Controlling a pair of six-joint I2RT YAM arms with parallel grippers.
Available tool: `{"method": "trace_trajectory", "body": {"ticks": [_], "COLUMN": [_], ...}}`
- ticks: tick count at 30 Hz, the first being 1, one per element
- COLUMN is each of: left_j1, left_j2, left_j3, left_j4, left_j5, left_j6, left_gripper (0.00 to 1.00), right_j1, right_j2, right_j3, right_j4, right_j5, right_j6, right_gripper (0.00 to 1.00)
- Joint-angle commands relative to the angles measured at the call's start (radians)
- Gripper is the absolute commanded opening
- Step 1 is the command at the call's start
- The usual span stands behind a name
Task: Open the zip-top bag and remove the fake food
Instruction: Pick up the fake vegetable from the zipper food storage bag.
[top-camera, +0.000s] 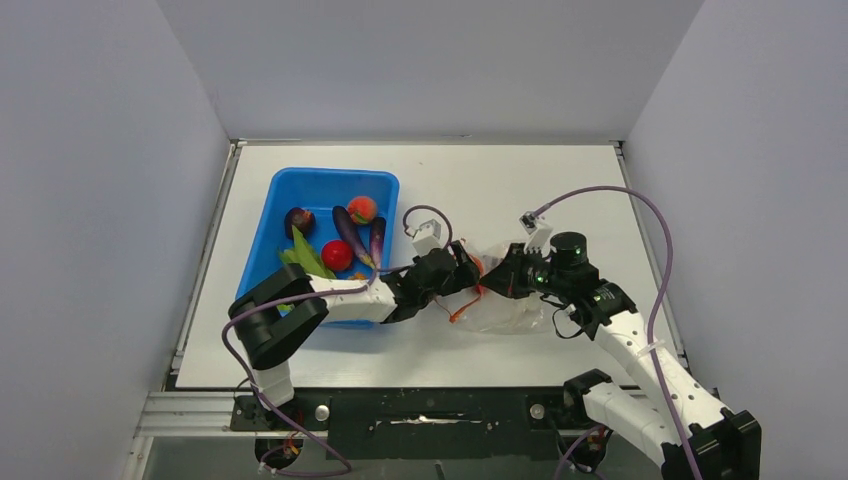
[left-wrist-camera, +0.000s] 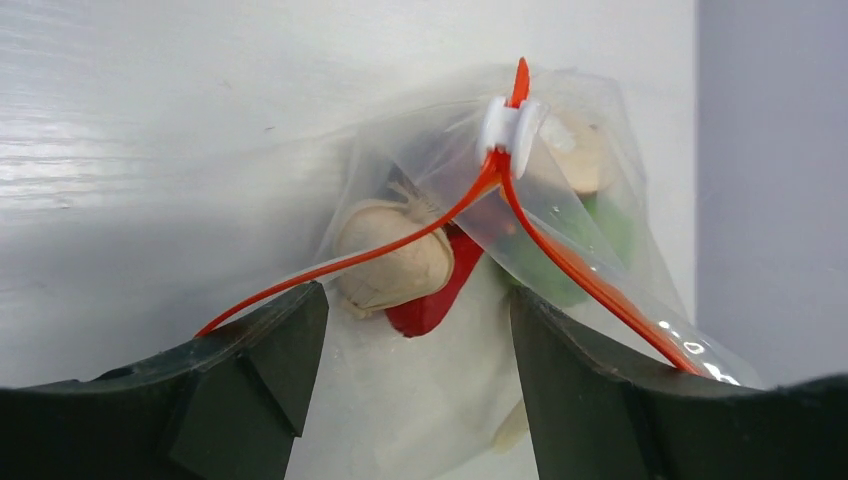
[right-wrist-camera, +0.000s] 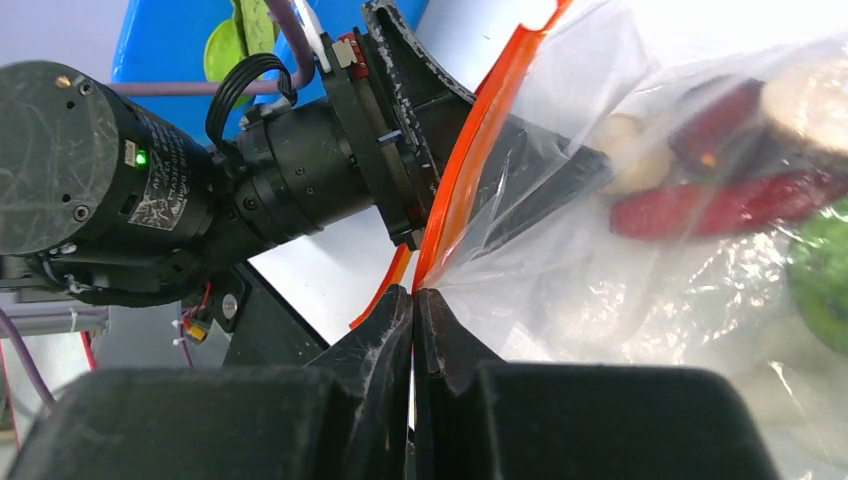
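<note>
The zip-top bag (top-camera: 503, 300) lies crumpled on the white table between the two grippers, its orange-red zipper strip (left-wrist-camera: 560, 260) parted into a V below the white slider (left-wrist-camera: 510, 125). My left gripper (left-wrist-camera: 415, 330) is open, its fingers spread at the bag's mouth with nothing pinched between them. Fake food shows through the plastic: a beige piece (left-wrist-camera: 395, 260), a red piece (left-wrist-camera: 435, 300) and a green one (left-wrist-camera: 590, 240). My right gripper (right-wrist-camera: 413, 295) is shut on the orange strip (right-wrist-camera: 470, 170) at the bag's edge, close beside the left fingers (right-wrist-camera: 420, 90).
A blue bin (top-camera: 320, 190) stands left of the bag, under the left arm. It holds a red round fruit (top-camera: 337, 255), purple eggplants (top-camera: 350, 232), an orange-pink peach (top-camera: 362, 209) and green pods (top-camera: 305, 260). Grey walls close in the table on three sides.
</note>
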Motion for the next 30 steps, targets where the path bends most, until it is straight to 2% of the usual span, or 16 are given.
{"method": "trace_trajectory", "body": {"ticks": [1, 3, 8, 12, 14, 15, 19, 21, 23, 27, 30], "left_j1": [-0.003, 0.000, 0.011, 0.001, 0.000, 0.001, 0.001, 0.002, 0.004, 0.007, 0.006], "left_j2": [-0.044, -0.043, 0.031, 0.057, 0.057, 0.052, 0.017, 0.001, -0.007, -0.010, -0.011], "left_j3": [-0.127, -0.156, -0.070, -0.060, -0.048, -0.047, -0.064, -0.070, -0.074, -0.082, -0.083], "left_j4": [0.389, 0.448, 0.337, 0.321, 0.271, 0.251, 0.199, 0.178, 0.166, 0.172, 0.180], "left_j5": [0.086, 0.096, 0.153, 0.130, 0.113, 0.101, 0.052, 0.035, 0.029, 0.027, 0.029], "left_j6": [-0.086, -0.135, -0.144, -0.166, -0.167, -0.167, -0.164, -0.162, -0.161, -0.163, -0.162], "left_gripper": [0.67, 0.66, 0.66, 0.65, 0.65, 0.65, 0.65, 0.65, 0.65, 0.65, 0.65], "right_j1": [0.007, 0.008, 0.009, 0.010, 0.007, 0.007, -0.020, -0.071, -0.156, -0.303, -0.340], "right_j2": [-0.014, -0.015, -0.011, -0.017, -0.027, -0.035, -0.060, -0.037, 0.020, 0.181, 0.304], "right_j3": [0.009, -0.002, -0.025, 0.010, 0.060, 0.087, 0.141, 0.150, 0.164, 0.198, 0.232], "right_j4": [0.069, 0.097, 0.151, 0.126, 0.030, -0.015, -0.119, -0.142, -0.144, -0.130, -0.124], "right_j5": [-0.074, -0.082, -0.120, -0.135, -0.043, 0.025, 0.394, 0.481, 0.427, 0.185, 0.039], "right_j6": [0.006, 0.028, 0.056, 0.002, -0.060, -0.089, -0.111, -0.101, -0.114, -0.126, -0.157], "right_gripper": [0.02, 0.02, 0.03, 0.22, 0.36, 0.38, 0.37, 0.34, 0.31, 0.26, 0.22]}}
